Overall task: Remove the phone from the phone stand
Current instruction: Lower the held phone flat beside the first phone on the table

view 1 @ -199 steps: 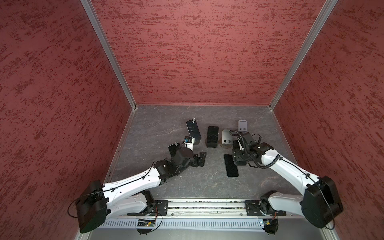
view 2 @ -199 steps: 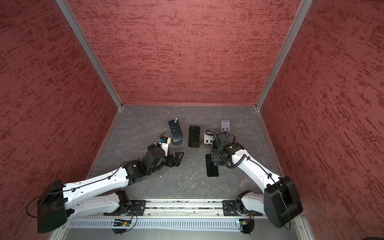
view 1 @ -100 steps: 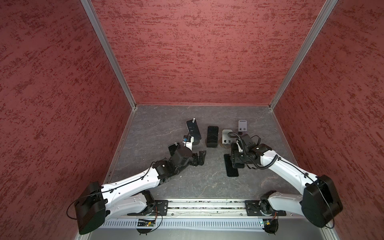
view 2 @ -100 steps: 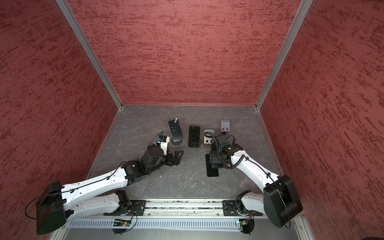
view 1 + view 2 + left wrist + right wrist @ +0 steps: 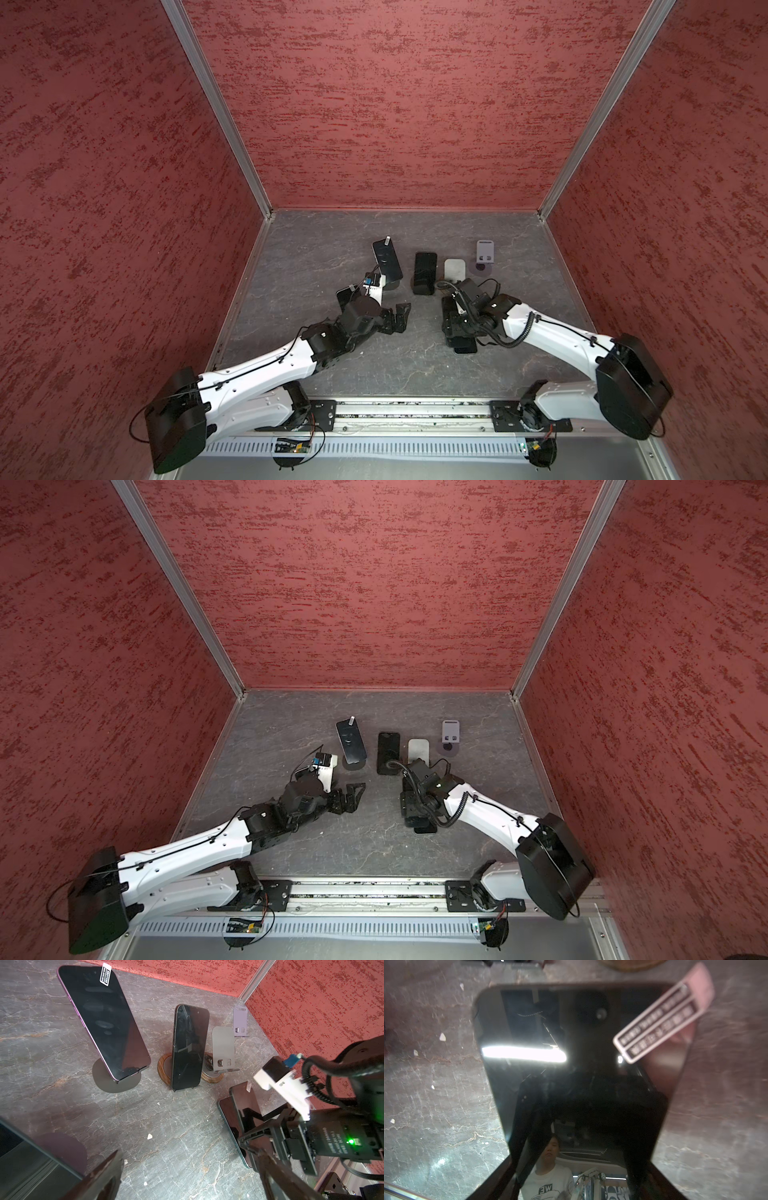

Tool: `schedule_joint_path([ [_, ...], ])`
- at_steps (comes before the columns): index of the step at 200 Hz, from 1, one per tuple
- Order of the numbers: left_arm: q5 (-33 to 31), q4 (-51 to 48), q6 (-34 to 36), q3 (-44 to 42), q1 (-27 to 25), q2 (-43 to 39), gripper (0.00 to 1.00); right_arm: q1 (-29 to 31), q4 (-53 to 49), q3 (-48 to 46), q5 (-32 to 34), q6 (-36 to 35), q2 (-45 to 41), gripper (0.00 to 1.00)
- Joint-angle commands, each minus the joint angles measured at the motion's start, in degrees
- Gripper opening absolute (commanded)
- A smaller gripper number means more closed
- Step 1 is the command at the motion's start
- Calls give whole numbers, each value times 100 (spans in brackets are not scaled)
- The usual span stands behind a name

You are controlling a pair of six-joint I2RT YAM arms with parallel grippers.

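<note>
As the right gripper (image 5: 453, 332), clamped on the phone (image 5: 571, 1084), seems to lay it down — next, release gently; left gripper (image 5: 401, 318) apart.

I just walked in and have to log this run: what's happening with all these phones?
The right claw grips a dark phone by its edges, right over a second phone lying flat on the table. The silver stand behind it is empty. The left claw hangs open, holding nothing, near a purple phone and a black phone that sit on their stands.
</note>
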Motion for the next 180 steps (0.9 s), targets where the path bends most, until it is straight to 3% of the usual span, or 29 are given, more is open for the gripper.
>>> schedule_joint_path([
  [1, -99, 82, 40, -131, 31, -197, 100, 248, 412, 302, 19, 410, 173, 66],
  [74, -401, -242, 57, -198, 43, -457, 100, 799, 791, 427, 114, 1072, 960, 68],
  [180, -537, -168, 85, -425, 52, -607, 99, 968, -150, 736, 550, 1421, 1583, 71],
])
